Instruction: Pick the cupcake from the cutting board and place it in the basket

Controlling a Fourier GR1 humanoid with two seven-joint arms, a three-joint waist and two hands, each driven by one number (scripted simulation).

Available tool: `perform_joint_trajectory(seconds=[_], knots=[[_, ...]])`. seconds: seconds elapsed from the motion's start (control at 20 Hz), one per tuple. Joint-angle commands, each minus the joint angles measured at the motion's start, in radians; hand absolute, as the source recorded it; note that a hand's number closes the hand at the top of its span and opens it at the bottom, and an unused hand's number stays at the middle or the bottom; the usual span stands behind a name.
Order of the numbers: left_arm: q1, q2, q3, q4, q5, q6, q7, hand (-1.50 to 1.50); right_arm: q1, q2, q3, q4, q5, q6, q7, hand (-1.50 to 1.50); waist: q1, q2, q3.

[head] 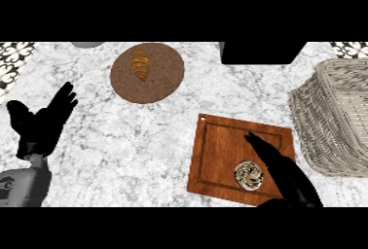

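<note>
black robot hand [39,124], grey forearm [25,187]

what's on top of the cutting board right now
The cupcake sits on the cutting board near its front edge. The right hand reaches over the board just right of the cupcake, fingers straight, covering part of the board's right side.

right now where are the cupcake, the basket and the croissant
cupcake [248,175], head view, on its swirled top
basket [338,116], head view, on its woven wall
croissant [141,65], head view, on its middle
</note>
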Motion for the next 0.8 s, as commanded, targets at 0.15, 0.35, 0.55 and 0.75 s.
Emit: perform_joint_trajectory(seconds=[0.15, 0.35, 0.55, 0.75], knots=[[0.020, -0.027, 0.007, -0.005, -0.017, -0.011, -0.029, 0.00, 0.024, -0.006, -0.011, 0.089, 0.071, -0.081, -0.061, -1.50, 0.000, 0.000, 0.000], [0.062, -0.022, 0.017, -0.074, -0.019, -0.025, 0.000, 0.00, -0.056, 0.017, -0.011, 0.105, 0.088, -0.035, -0.005, -1.50, 0.003, 0.000, 0.000], [-0.057, -0.008, 0.017, -0.016, -0.017, -0.019, 0.071, 0.00, -0.094, 0.012, 0.061, 0.224, 0.197, -0.080, -0.037, 1.50, 0.003, 0.001, 0.000], [-0.021, 0.007, 0.055, -0.003, -0.008, -0.043, 0.031, 0.00, -0.110, 0.050, 0.084, 0.193, 0.226, -0.047, 0.029, 1.50, 0.003, 0.000, 0.000]])
